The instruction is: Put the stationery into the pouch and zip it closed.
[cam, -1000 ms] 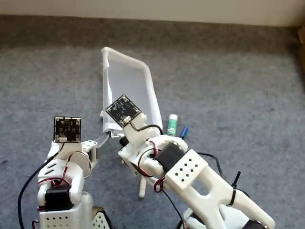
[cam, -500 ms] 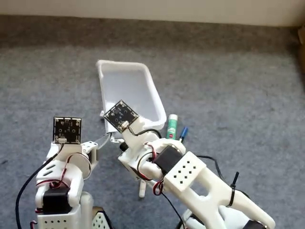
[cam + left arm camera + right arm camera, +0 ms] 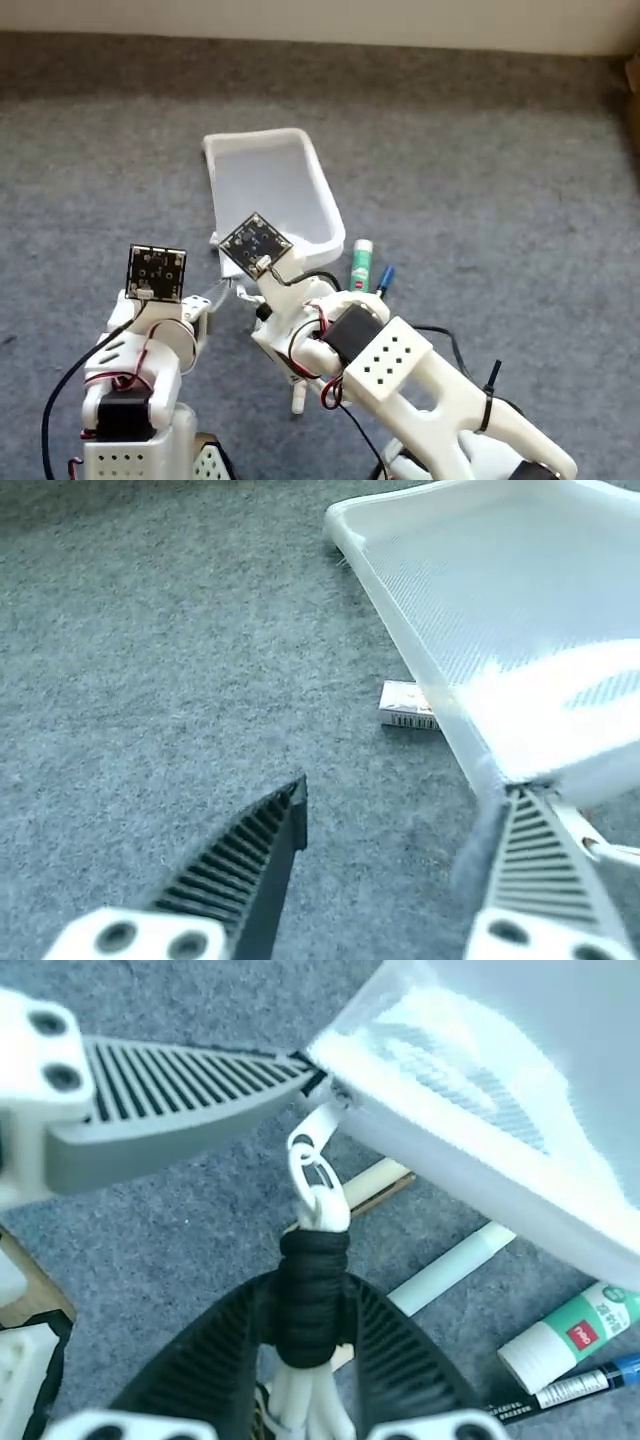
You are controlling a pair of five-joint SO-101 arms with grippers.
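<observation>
I am looking down on the pouch [image 3: 268,185] – white and see-through – with its near end held up off the grey carpeted worktop [image 3: 500,180], just beyond both arms. The right jaws are pinching shut on a white cord loop [image 3: 313,1260] bound with black, and that loop is fastened to the white zip pull [image 3: 315,1175] at the pouch's near corner. The left jaws are standing wide apart with nothing between them. One ribbed finger [image 3: 180,1090] is pointing its tip right at that same corner of the pouch, and the other is hovering over bare carpet.

The stationery is lying outside the pouch, on the worktop:
- A green-and-white glue stick [image 3: 360,265] is resting just beside the pouch's near edge on the right arm's side.
- A blue pen [image 3: 385,278] is lying alongside the glue stick.
- A thin white stick [image 3: 445,1270] and a pale wooden pencil [image 3: 375,1185] are showing under the right wrist, near the zip pull.
- A small white block with a printed label [image 3: 408,706] is sitting against the pouch's long side wall, in front of the left jaws.

I cannot tell from here how far the zip is drawn – the pouch's rim is looking raised all round.
</observation>
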